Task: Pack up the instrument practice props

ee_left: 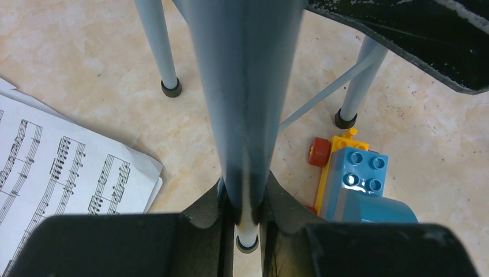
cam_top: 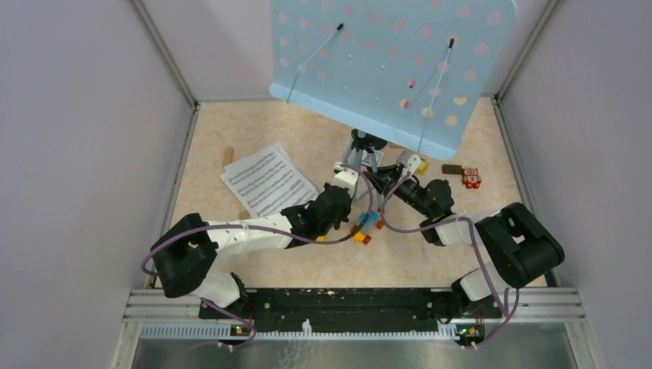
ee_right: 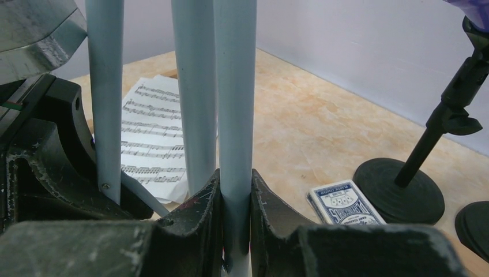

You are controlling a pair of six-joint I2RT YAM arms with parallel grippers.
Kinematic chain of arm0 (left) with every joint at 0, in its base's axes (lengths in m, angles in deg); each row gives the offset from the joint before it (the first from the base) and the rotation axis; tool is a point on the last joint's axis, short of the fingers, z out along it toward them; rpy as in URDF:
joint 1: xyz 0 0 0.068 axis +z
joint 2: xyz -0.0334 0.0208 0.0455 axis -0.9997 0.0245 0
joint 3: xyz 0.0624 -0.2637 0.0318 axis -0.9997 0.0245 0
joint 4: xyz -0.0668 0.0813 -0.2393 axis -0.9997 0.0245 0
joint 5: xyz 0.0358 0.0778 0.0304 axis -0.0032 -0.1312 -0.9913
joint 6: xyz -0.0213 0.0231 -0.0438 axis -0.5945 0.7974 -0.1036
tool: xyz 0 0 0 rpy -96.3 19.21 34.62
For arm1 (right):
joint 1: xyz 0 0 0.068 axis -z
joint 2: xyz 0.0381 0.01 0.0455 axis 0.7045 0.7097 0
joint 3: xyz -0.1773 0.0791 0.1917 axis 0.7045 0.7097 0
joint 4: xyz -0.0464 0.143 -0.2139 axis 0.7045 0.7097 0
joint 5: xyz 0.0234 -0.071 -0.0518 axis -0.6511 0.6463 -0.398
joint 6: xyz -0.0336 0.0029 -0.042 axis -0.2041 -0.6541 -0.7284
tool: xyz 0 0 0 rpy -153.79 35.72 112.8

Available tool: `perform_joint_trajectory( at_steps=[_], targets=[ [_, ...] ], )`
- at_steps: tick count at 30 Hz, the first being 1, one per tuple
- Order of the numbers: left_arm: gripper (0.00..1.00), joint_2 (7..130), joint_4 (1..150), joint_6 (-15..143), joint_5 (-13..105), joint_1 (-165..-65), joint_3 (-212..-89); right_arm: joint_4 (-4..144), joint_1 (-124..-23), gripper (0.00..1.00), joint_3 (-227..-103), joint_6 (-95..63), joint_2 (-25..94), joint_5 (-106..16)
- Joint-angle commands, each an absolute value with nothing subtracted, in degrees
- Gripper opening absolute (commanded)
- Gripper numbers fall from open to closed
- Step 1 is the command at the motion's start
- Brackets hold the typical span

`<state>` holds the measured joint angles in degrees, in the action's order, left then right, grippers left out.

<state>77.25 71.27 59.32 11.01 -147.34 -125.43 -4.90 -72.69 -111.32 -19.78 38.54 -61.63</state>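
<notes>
The pale blue perforated music desk (cam_top: 384,69) stands at the back centre on its tripod legs. My left gripper (cam_top: 347,183) is shut on one pale blue leg (ee_left: 245,86); the leg's black foot cap shows between the jaws, and two other legs (ee_left: 157,52) stand behind it. My right gripper (cam_top: 394,183) is shut on another pale blue tube (ee_right: 235,115) of the stand. White sheet-music pages (cam_top: 265,181) lie left of the stand and also show in the left wrist view (ee_left: 63,173). A black round-based mic holder (ee_right: 398,190) carries a purple microphone (ee_right: 476,8). A second black base (ee_right: 476,225) is at the right edge.
Toy bricks (cam_top: 367,225) lie just in front of the stand, close to the left gripper (ee_left: 357,179). A blue-white card box (ee_right: 345,203) lies by the mic holder base. A wooden block (cam_top: 227,156) lies at the back left. A brown block (cam_top: 451,168) and an orange toy (cam_top: 471,178) lie at the right.
</notes>
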Motion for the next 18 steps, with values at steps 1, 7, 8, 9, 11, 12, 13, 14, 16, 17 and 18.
perform_joint_trajectory(
  at_steps=[1,7,8,9,11,12,13,14,16,17,18],
  targets=[
    [0.00,76.8,66.6,60.6,12.8,-147.6,-127.4,-15.2,-74.4,0.00,-111.8,-19.5,37.5,-66.3],
    [0.02,73.5,66.4,58.1,12.4,-147.7,-121.1,-10.3,-74.4,0.05,-107.9,-26.0,34.7,-64.3],
    [0.06,73.0,66.3,57.6,12.6,-147.6,-120.0,-9.8,-74.4,0.07,-107.2,-26.8,34.3,-64.0],
    [0.10,72.5,66.3,57.1,12.8,-147.6,-119.0,-9.1,-74.4,0.08,-106.7,-27.8,34.0,-63.7],
    [0.23,71.9,66.5,55.9,13.2,-147.7,-117.4,-7.2,-74.4,0.09,-106.0,-29.5,33.4,-63.6],
    [0.28,71.7,66.6,55.4,13.4,-147.6,-116.8,-6.4,-74.4,0.09,-105.9,-30.1,33.1,-63.4],
    [0.31,71.5,66.5,54.9,13.5,-147.7,-116.2,-5.8,-74.4,0.09,-105.6,-30.6,32.8,-63.2],
    [0.35,71.3,66.5,54.5,13.6,-147.6,-115.7,-5.6,-74.4,0.10,-105.4,-31.0,32.6,-63.0],
    [0.41,70.9,66.4,53.9,13.6,-147.6,-114.9,-5.6,-74.4,0.11,-104.9,-31.3,32.3,-62.5],
    [0.43,70.8,66.3,53.7,13.6,-147.7,-114.8,-5.4,-74.4,0.13,-104.7,-31.4,32.1,-62.2],
    [0.44,70.8,66.2,53.6,13.5,-147.7,-114.6,-5.3,-74.4,0.14,-104.8,-31.3,31.9,-62.0]
  ],
)
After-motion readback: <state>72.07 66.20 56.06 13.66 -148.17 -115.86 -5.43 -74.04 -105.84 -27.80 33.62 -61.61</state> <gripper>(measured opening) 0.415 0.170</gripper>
